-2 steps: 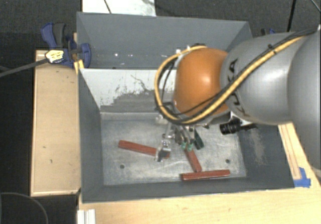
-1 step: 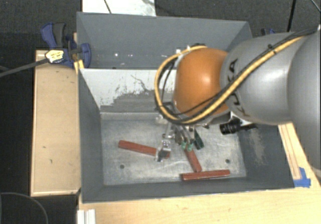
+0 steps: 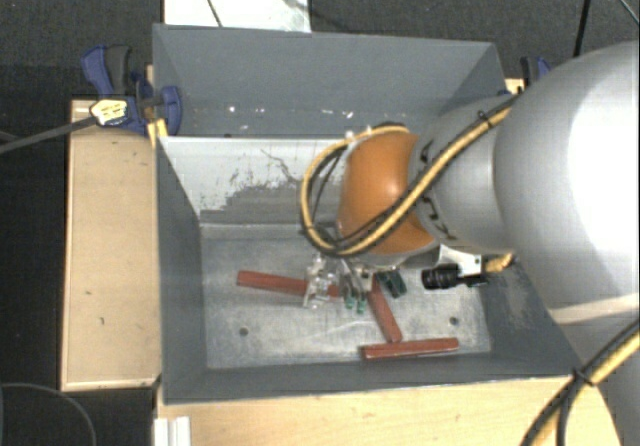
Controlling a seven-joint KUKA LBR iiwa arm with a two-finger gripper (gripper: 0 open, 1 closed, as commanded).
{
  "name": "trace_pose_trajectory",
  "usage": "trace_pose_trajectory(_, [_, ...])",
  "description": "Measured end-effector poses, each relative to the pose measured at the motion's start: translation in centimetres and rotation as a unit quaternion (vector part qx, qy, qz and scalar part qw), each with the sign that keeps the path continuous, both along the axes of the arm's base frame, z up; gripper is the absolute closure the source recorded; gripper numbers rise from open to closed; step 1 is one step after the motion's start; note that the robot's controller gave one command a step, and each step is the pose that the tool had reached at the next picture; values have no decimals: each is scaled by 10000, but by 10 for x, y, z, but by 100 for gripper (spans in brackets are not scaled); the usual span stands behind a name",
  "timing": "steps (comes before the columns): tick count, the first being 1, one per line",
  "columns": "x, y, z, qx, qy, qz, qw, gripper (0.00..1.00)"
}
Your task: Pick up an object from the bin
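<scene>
Currently the left stick (image 3: 268, 281), brown, lies flat on the bin (image 3: 230, 334) floor, its right end at the gripper (image 3: 333, 291), which sits low mid-floor under the orange cover (image 3: 375, 194). Can't tell if it's clamped or released. Right of it: green bits (image 3: 392, 283), slanted stick (image 3: 384, 318), third stick (image 3: 410, 346) by the front wall.

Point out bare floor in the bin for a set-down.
Bare: the bin floor's left part, between the left wall and the left brown stick, and the strip below that stick along the near wall. Crowded: centre-right, where the gripper sits among the slanted stick and the near stick.
</scene>
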State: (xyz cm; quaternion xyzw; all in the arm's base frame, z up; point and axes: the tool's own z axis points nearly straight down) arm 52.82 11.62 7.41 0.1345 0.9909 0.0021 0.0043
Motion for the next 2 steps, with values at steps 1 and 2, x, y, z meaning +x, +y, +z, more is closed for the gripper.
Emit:
trace_pose_trajectory(1, [0, 0, 0, 1, 0, -7, 10000, 100])
trace_pose_trajectory(2, [16, -9, 196, -6, -10, 306, 9995, 100])
